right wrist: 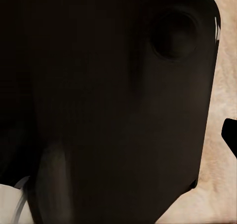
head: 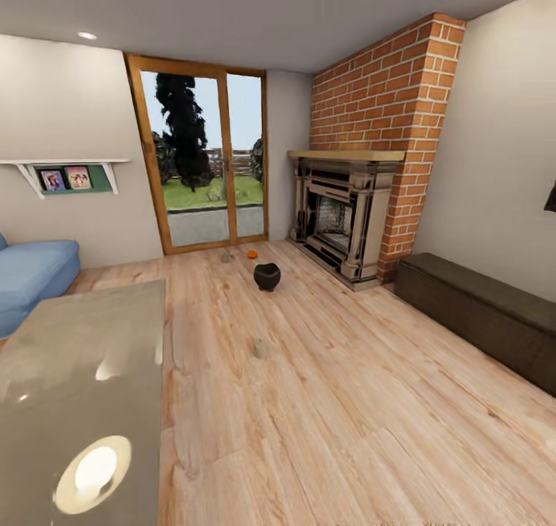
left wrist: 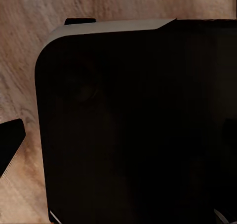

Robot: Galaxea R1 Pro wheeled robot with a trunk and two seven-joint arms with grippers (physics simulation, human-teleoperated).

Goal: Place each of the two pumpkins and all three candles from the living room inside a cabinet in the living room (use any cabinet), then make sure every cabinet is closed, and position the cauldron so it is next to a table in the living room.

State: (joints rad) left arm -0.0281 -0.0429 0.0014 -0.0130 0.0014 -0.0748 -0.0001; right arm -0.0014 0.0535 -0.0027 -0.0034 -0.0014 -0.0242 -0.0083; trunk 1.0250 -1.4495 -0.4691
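Well, here is how the room lies for you, one view at a time.

Head view, floor: the round-bellied matt black cauldron (head: pixel 267 276) stands on the pale plank floor (head: pixel 347 402) before the stone fireplace (head: pixel 340 217), well apart from the shiny grey glass-topped coffee table (head: pixel 77 379) at your near left, so it is not yet next to it.
Head view, small things: one bright-orange ribbed pumpkin (head: pixel 252 254) lies just beyond the cauldron, near the glass door (head: pixel 205 163); a stubby grey-beige candle (head: pixel 225 256) sits beside it, and another candle (head: pixel 262 348) lies nearer you, mid-floor.
Head view, cabinet: the long low dark-brown wooden cabinet (head: pixel 479 310) runs along the right wall, fronts apparently shut; you are likely surveying before an approach.
Left wrist view: a dark rounded robot body panel (left wrist: pixel 133 125) over wood floor; you cannot tell how far the fingers are spread.
Right wrist view: a dark robot panel (right wrist: pixel 108 105) likewise; finger opening cannot be told, nothing seen held.
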